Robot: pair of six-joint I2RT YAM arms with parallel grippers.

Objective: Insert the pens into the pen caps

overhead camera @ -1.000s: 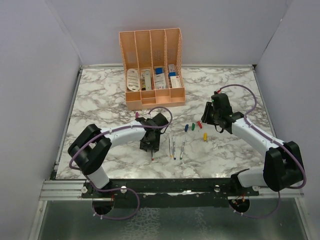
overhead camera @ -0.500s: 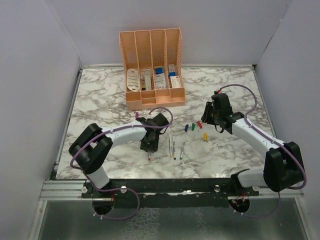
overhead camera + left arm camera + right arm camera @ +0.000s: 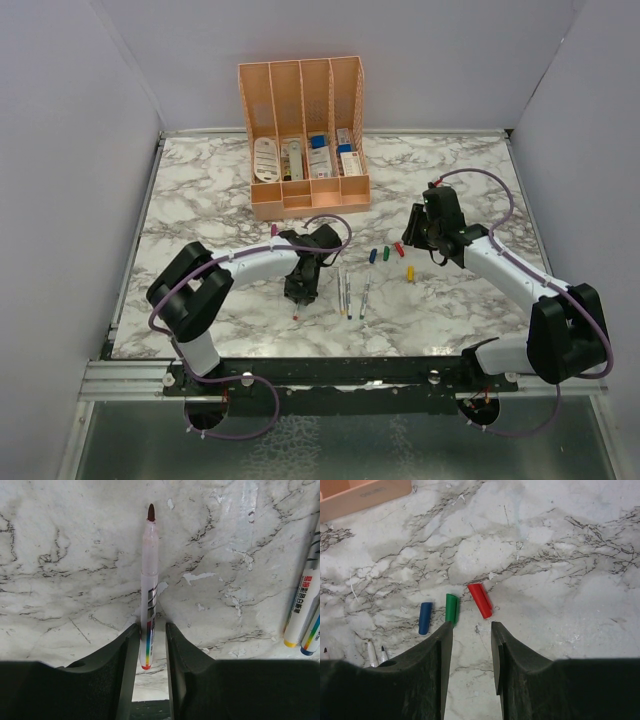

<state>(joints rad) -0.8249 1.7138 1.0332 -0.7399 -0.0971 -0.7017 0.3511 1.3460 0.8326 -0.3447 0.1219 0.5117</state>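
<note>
A red-tipped pen (image 3: 149, 580) lies on the marble, its rear end between the jaws of my left gripper (image 3: 152, 626). The left jaw touches it and a narrow gap shows at the right jaw. From above, this gripper (image 3: 300, 290) points toward the near edge with the pen's rear end sticking out. Three more pens (image 3: 348, 293) lie to its right. My right gripper (image 3: 472, 625) hovers open and empty just short of the red cap (image 3: 480, 600), green cap (image 3: 451, 608) and blue cap (image 3: 424, 618). A yellow cap (image 3: 410, 272) lies nearby, and a purple cap (image 3: 273, 229) by the left arm.
A peach organiser (image 3: 300, 140) with boxes and cards stands at the back centre. Grey walls close in the table on the left, right and back. The ends of two other pens (image 3: 302, 615) show at the right edge of the left wrist view.
The left jaws have narrowed around the red-tipped pen and the left arm has shifted slightly. The right arm has not moved.
</note>
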